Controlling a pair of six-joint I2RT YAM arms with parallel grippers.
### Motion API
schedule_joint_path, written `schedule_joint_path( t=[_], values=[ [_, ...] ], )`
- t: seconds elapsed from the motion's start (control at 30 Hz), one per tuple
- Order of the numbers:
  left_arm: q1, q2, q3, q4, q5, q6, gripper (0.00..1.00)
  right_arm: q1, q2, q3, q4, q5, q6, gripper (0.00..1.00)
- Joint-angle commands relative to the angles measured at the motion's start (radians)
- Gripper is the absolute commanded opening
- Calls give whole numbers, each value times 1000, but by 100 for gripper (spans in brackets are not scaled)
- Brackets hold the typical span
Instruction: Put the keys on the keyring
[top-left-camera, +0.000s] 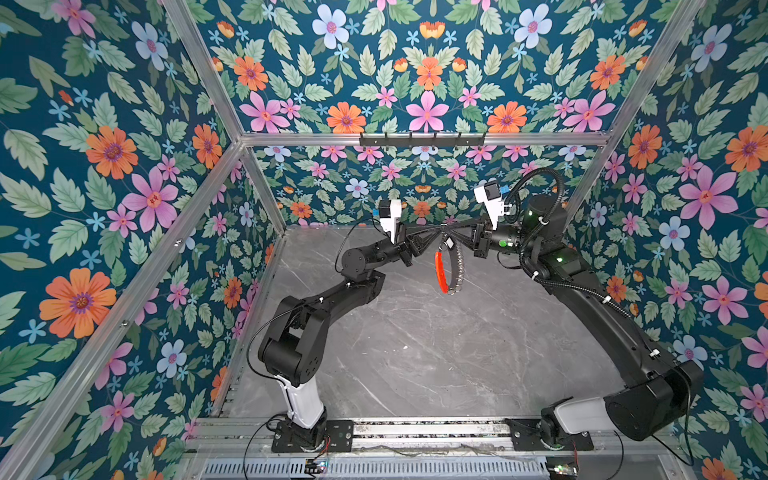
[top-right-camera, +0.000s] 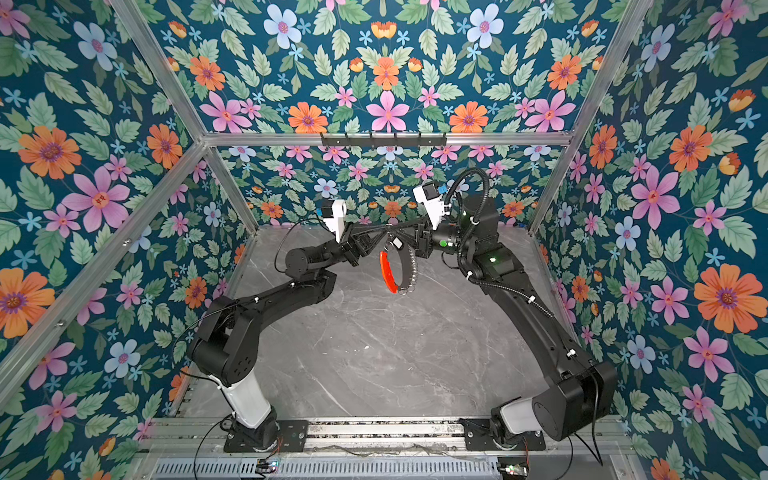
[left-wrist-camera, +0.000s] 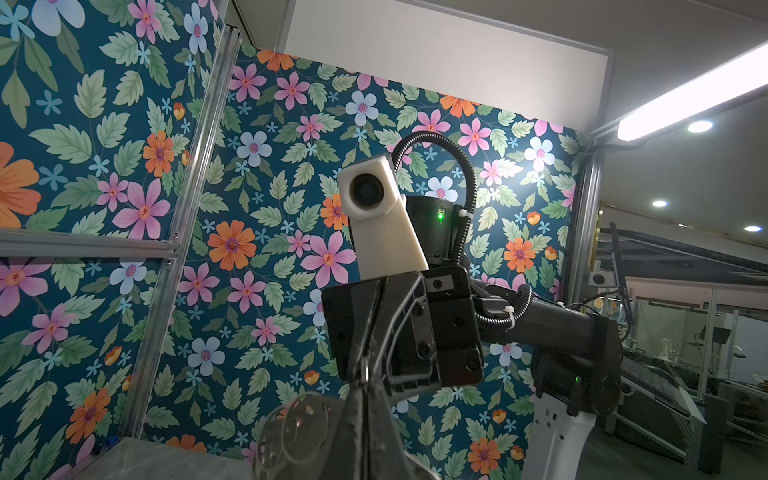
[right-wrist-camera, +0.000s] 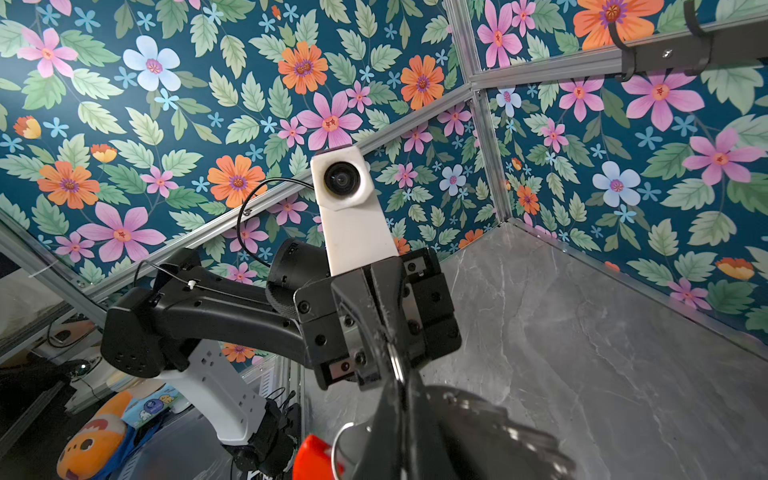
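Black key fob (top-left-camera: 448, 243) by the keyring (top-left-camera: 440, 270) bears a pale, unreadable label.

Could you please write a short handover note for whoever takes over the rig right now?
Left gripper: shut, raised above the table, tip to tip with the right.
Right gripper: shut, same spot.
Keyring: hangs in the air from where the tips meet; which gripper bears it is unclear.
Key fob: dangles just under the tips, at the loop's top.
Done: both things are off the table.
Left: whether the fob's link is threaded on cannot be seen; check, then finish.
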Motion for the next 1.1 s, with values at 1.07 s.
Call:
schedule_joint_path(
  t=[1.07],
  values=[
    [56, -216, 207, -1461, 306, 1046, 28, 108, 66, 158, -515, 226, -491, 0]
  ],
)
